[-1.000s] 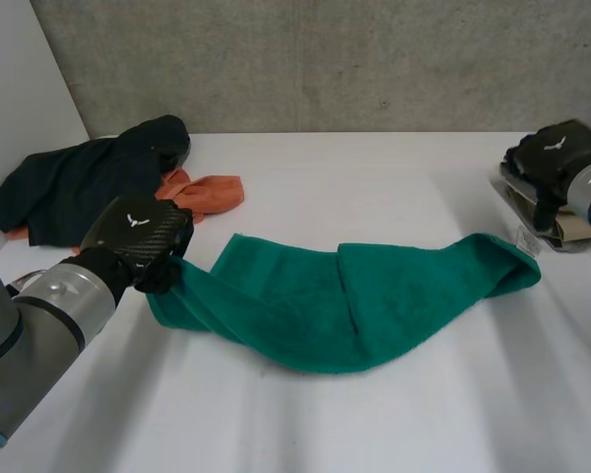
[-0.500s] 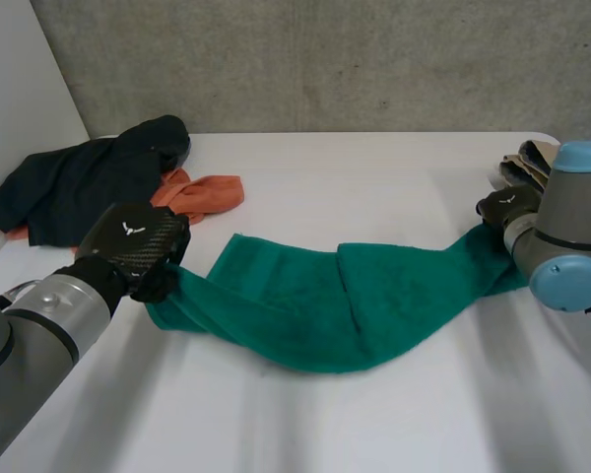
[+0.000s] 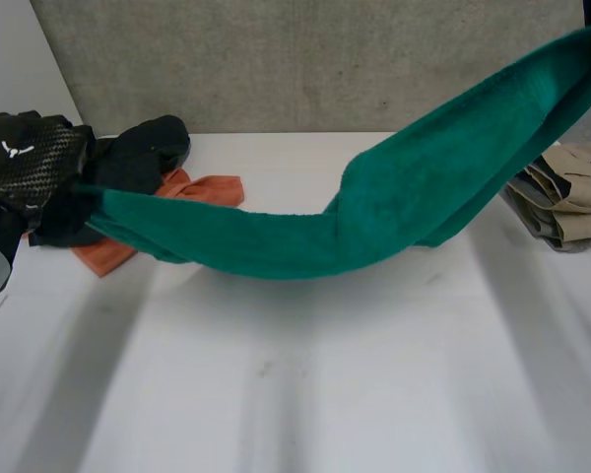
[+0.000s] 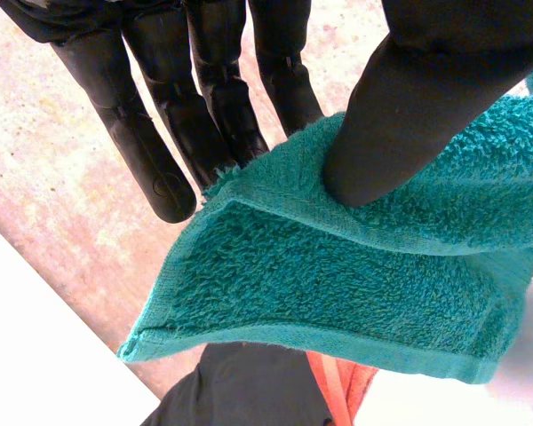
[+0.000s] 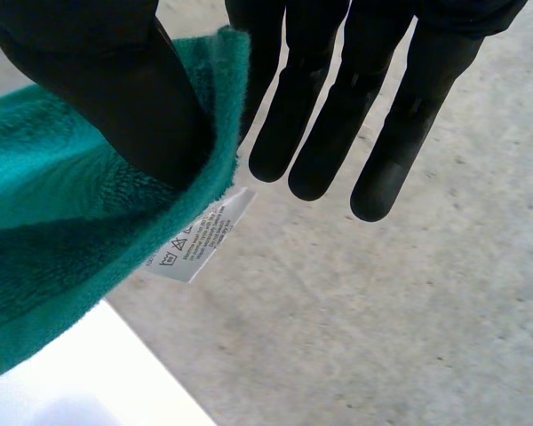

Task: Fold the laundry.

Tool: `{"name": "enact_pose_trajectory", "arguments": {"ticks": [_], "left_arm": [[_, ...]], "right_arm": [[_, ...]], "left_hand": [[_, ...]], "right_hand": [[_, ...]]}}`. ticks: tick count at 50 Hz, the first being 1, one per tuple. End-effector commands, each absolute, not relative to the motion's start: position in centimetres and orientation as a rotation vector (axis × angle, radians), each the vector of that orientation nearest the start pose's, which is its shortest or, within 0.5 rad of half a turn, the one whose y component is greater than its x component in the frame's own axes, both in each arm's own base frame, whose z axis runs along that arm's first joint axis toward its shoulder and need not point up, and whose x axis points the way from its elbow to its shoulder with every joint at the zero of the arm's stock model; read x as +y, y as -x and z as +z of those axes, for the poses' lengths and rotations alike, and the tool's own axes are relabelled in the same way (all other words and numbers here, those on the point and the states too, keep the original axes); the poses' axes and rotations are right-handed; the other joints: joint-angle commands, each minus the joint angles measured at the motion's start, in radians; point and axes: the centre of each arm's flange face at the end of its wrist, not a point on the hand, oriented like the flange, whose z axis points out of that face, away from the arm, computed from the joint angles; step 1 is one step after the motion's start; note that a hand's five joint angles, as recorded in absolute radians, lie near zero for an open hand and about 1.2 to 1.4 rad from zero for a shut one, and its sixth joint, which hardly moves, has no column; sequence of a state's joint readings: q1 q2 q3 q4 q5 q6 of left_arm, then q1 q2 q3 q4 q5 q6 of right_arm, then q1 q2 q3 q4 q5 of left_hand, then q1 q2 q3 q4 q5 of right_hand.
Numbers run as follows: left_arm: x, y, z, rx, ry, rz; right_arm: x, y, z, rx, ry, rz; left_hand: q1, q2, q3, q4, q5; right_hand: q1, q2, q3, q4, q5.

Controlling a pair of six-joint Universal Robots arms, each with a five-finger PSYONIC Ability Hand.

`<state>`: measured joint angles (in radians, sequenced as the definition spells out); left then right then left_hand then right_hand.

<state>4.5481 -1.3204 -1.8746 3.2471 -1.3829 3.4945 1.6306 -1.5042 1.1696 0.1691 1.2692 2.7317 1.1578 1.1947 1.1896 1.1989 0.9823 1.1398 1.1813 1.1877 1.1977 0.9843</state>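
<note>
1. Lifted the long green terry towel (image 3: 404, 197) off the white table (image 3: 305, 374); lay there one second ago, now hangs in the air, sagging in the middle.
2. Holding one short end with the left hand (image 3: 25, 163), thumb pressing the cloth against straight fingers, above the dark crumpled garment (image 3: 143, 148) and the orange cloth (image 3: 202, 189).
3. Holding the other end with the right hand (image 5: 89, 80), raised much higher, thumb pinching the hem against the fingers, just beside the white care label (image 5: 200, 235).
4. Left the folded beige pile (image 3: 571, 192) on the table untouched.
5. Probably means both ends secured and spreading begun; folding itself not yet started. Slipping possible, since held by pinch only.
</note>
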Motion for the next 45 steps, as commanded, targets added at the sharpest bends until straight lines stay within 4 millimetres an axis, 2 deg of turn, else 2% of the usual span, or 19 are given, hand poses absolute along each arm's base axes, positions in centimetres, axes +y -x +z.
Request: {"name": "enact_pose_trajectory", "arguments": {"ticks": [1,5,8,11,14,16,17,18,20,21,22,24,26,30,33,40,41,44,45], "left_arm": [[-21.5,18.9,27.8,2.094,-0.787,-2.217],[-22.3,19.1,26.2,2.159,-0.808,-2.161],[-24.2,19.7,24.4,2.208,-0.832,-2.117],[-26.8,20.9,24.2,2.168,-0.851,-2.159],[-29.8,22.5,25.1,2.082,-0.862,-2.245],[-31.4,23.6,26.6,1.995,-0.855,-2.325],[-33.2,24.7,28.6,1.895,-0.823,-2.407],[-34.0,24.9,29.6,1.854,-0.795,-2.438],[-35.5,25.3,32.1,1.747,-0.704,-2.504],[-36.5,25.1,34.6,1.650,-0.593,-2.552],[-36.8,24.9,35.9,1.608,-0.533,-2.575],[-36.9,24.5,38.1,1.540,-0.407,-2.601],[-36.9,24.3,38.2,1.536,-0.368,-2.597],[-34.8,25.6,36.5,1.619,-0.438,-2.576],[-32.4,26.5,33.4,1.738,-0.531,-2.512],[-27.7,26.1,24.7,2.045,-0.713,-2.240],[-26.4,26.2,23.0,2.106,-0.762,-2.183],[-24.1,26.8,20.5,2.187,-0.855,-2.101],[-22.5,27.2,19.2,2.229,-0.919,-2.057]], "right_arm": [[-29.7,-17.4,37.4,2.060,0.929,-2.188],[-31.7,-17.8,33.8,2.176,1.001,-2.055],[-33.2,-18.9,30.9,2.228,1.072,-1.970],[-34.9,-20.3,29.1,2.250,1.077,-1.960],[-36.9,-21.5,28.7,2.230,1.043,-2.060],[-38.7,-23.1,29.4,2.141,0.971,-2.235],[-39.3,-23.7,30.0,2.091,0.934,-2.307],[-40.3,-24.5,31.8,1.963,0.844,-2.475],[-41.1,-24.9,33.9,1.812,0.740,-2.643],[-41.3,-25.0,35.0,1.737,0.693,-2.719],[-41.6,-25.1,36.9,1.599,0.598,-2.848],[-41.5,-25.1,38.5,1.479,0.518,-2.939],[-40.6,-25.2,40.4,1.366,0.468,-2.997],[-39.0,-26.2,40.3,1.365,0.523,-2.945],[-38.5,-26.7,38.4,1.412,0.601,-2.876],[-37.7,-27.0,34.4,1.561,0.709,-2.744],[-37.6,-27.0,33.9,1.577,0.720,-2.728],[-37.3,-27.3,32.3,1.623,0.785,-2.653],[-37.2,-27.3,31.9,1.630,0.803,-2.635]], "left_hand": [[0.238,0.202,0.207,0.197,0.239],[0.238,0.202,0.207,0.197,0.239],[0.238,0.202,0.207,0.197,0.239],[0.238,0.202,0.207,0.197,0.239],[0.238,0.202,0.207,0.197,0.239],[0.238,0.202,0.207,0.197,0.239],[0.238,0.202,0.207,0.197,0.239],[0.238,0.202,0.207,0.197,0.239],[0.238,0.202,0.207,0.197,0.239],[0.238,0.202,0.207,0.197,0.239],[0.238,0.202,0.207,0.197,0.239],[0.238,0.202,0.207,0.197,0.239],[0.238,0.202,0.207,0.197,0.239],[0.238,0.202,0.207,0.197,0.239],[0.238,0.202,0.207,0.197,0.239],[0.238,0.202,0.207,0.197,0.239],[0.238,0.202,0.207,0.197,0.239],[0.238,0.202,0.207,0.197,0.239],[0.238,0.202,0.207,0.197,0.239]], "right_hand": [[0.256,0.215,0.209,0.199,0.237],[0.256,0.215,0.209,0.199,0.237],[0.256,0.215,0.209,0.199,0.237],[0.256,0.215,0.209,0.199,0.237],[0.256,0.215,0.209,0.199,0.237],[0.256,0.215,0.209,0.199,0.237],[0.256,0.215,0.209,0.199,0.237],[0.256,0.215,0.209,0.199,0.237],[0.256,0.215,0.209,0.199,0.237],[0.256,0.215,0.209,0.199,0.237],[0.256,0.215,0.209,0.199,0.237],[0.256,0.215,0.209,0.199,0.237],[0.256,0.215,0.209,0.199,0.237],[0.256,0.215,0.209,0.199,0.237],[0.256,0.215,0.209,0.199,0.237],[0.256,0.215,0.209,0.199,0.237],[0.256,0.215,0.209,0.199,0.237],[0.256,0.215,0.209,0.199,0.237],[0.256,0.215,0.209,0.199,0.237]]}}
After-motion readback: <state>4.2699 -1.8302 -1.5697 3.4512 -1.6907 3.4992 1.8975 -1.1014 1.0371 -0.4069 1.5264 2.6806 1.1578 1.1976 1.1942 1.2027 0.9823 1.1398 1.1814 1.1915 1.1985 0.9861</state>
